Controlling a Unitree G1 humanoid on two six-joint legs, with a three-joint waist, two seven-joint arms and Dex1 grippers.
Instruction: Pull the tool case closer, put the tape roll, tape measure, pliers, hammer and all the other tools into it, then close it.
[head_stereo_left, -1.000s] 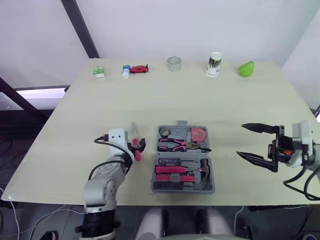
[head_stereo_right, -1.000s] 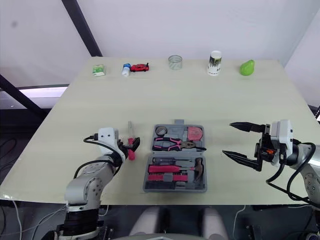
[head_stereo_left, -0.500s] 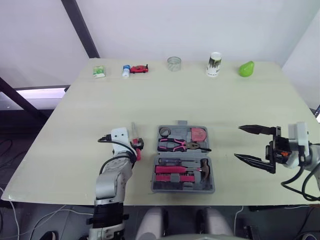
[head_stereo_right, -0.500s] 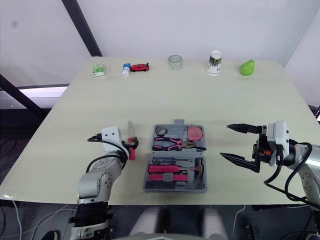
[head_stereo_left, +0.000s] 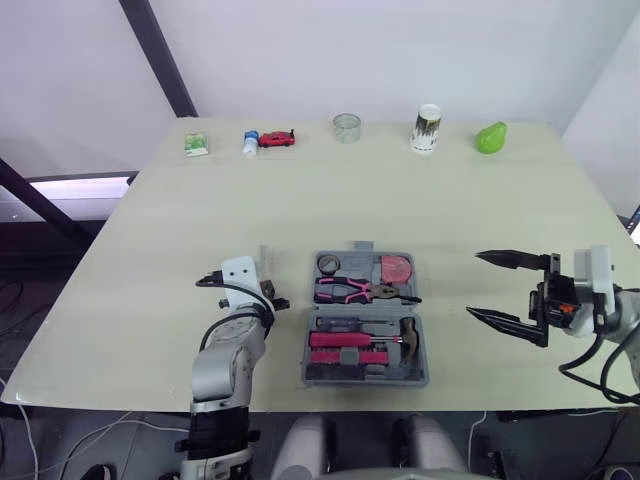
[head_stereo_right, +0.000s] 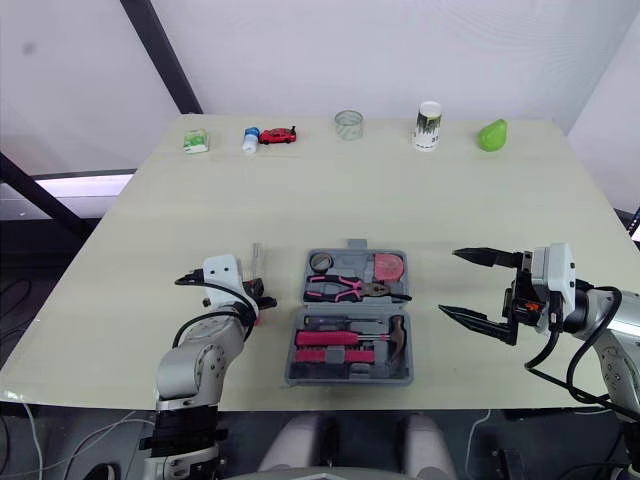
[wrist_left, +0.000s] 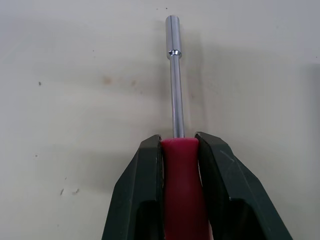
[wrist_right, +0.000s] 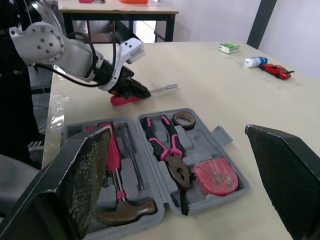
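Left eye view showed the open grey tool case (head_stereo_left: 365, 318) near the middle of the desk's (head_stereo_left: 400, 200) near edge, holding a tape roll (head_stereo_left: 327, 264), pink-handled pliers (head_stereo_left: 345, 291), a red tape measure (head_stereo_left: 396, 270) and a hammer (head_stereo_left: 402, 336). Just beside the case, on the robot's left, the left gripper (head_stereo_left: 272, 297) was clamped on a red-handled nut driver (head_stereo_left: 263, 262), whose metal shaft pointed toward the far edge. On the other side of the case, and apart from it, the right gripper (head_stereo_left: 474, 284) hung with its two fingers spread wide and nothing between them. Along the far edge stood a green box (head_stereo_left: 197, 144), a small bottle (head_stereo_left: 250, 144), a red toy car (head_stereo_left: 277, 139), a glass cup (head_stereo_left: 346, 127), a printed can (head_stereo_left: 426, 129) and a green pear-shaped object (head_stereo_left: 491, 137). Left wrist view had both black fingers (wrist_left: 145, 190) pressed against the sides of the red handle, with the shaft and its socket tip running out over bare desk. Right wrist view looked between that arm's broad pads (wrist_right: 85, 175) onto the open case, with the left gripper and driver low at the desk beyond it; whether the handle touched the surface could not be told.
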